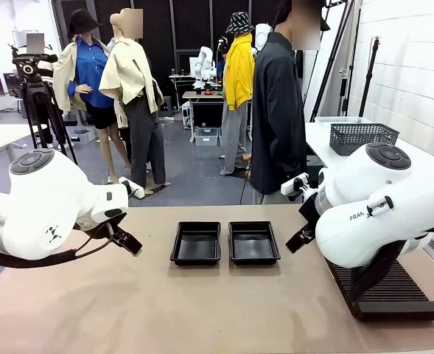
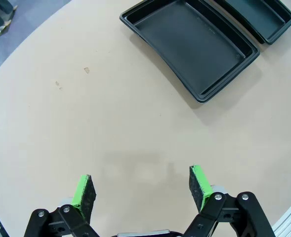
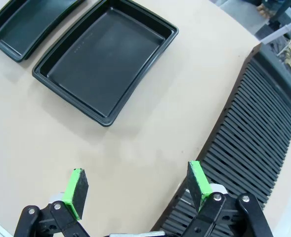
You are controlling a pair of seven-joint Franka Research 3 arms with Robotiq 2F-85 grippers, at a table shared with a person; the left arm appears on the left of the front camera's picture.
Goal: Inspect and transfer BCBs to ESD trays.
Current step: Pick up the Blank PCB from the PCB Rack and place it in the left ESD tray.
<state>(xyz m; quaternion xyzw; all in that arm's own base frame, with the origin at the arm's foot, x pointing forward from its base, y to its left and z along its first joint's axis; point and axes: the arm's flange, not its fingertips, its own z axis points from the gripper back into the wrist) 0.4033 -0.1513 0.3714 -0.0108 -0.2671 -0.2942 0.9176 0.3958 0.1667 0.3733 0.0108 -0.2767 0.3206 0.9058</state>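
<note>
Two empty black ESD trays lie side by side at the table's middle, the left tray (image 1: 196,243) and the right tray (image 1: 254,242). No BCBs are in view. My left gripper (image 1: 130,245) hovers left of the trays. In the left wrist view it (image 2: 141,190) is open over bare tabletop, with the left tray (image 2: 192,44) and the right tray (image 2: 264,15) ahead of it. My right gripper (image 1: 299,240) hovers right of the trays. Its wrist view shows it (image 3: 138,190) open above the table, with the right tray (image 3: 105,54) and the left tray (image 3: 29,22) farther off.
A long black ribbed rack (image 1: 390,291) (image 3: 259,133) lies on the table at the right, under my right arm. A mannequin in a dark coat (image 1: 278,110) stands at the far side. A grey mesh basket (image 1: 362,136) sits on another table behind.
</note>
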